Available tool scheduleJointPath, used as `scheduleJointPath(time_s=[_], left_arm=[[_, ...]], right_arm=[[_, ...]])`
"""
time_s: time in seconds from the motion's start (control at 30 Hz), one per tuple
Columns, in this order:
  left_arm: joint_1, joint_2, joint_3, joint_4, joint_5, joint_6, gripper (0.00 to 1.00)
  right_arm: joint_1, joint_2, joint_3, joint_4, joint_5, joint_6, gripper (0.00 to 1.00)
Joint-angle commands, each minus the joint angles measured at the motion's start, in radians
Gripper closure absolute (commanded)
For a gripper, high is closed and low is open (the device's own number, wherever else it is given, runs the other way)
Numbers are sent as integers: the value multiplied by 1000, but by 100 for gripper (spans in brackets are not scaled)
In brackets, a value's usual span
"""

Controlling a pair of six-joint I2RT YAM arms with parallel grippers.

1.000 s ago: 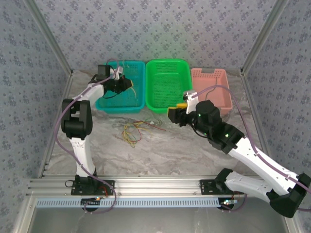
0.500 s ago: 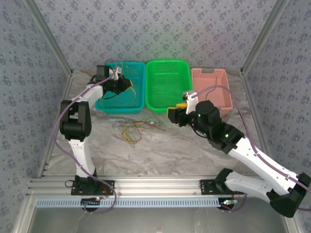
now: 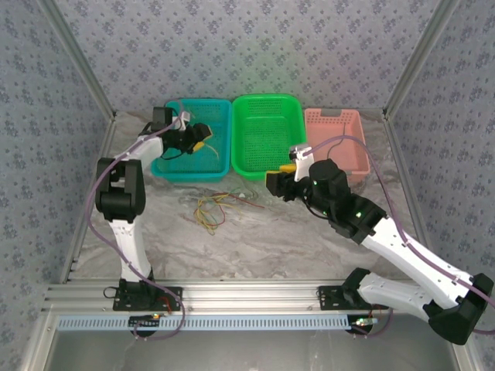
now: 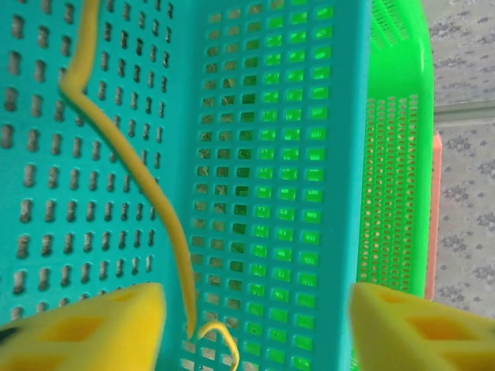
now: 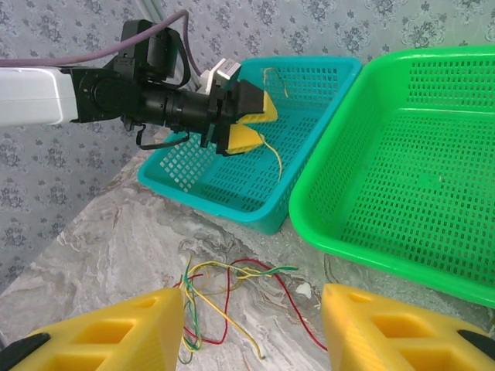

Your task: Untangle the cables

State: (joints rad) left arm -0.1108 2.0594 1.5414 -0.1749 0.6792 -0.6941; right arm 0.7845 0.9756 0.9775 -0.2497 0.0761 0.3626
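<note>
Left gripper (image 4: 255, 332) has its jaws spread wide over the teal basket (image 4: 340, 154), gripping nothing. A yellow cable (image 4: 116, 141) lies on the basket floor and runs down between the fingers; can't tell if it touches one. Right gripper (image 5: 253, 317), lower frame, is also wide apart and empty, hovering to the right of the tangled cables (image 5: 224, 290) on the table (image 5: 116, 232), with the green basket (image 5: 309, 185) at right.

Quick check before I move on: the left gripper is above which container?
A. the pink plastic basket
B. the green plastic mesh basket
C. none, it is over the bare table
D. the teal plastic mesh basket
D: the left gripper hangs with its jaws apart over the teal plastic mesh basket, and a thin yellow cable runs down inside that basket.
</note>
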Motion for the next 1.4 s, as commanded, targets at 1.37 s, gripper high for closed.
scheduleJointPath(time_s=[1.37], left_arm=[[-302, -1038, -815, -351, -582, -214, 33]], right_arm=[[200, 597, 159, -58, 54, 469, 48]])
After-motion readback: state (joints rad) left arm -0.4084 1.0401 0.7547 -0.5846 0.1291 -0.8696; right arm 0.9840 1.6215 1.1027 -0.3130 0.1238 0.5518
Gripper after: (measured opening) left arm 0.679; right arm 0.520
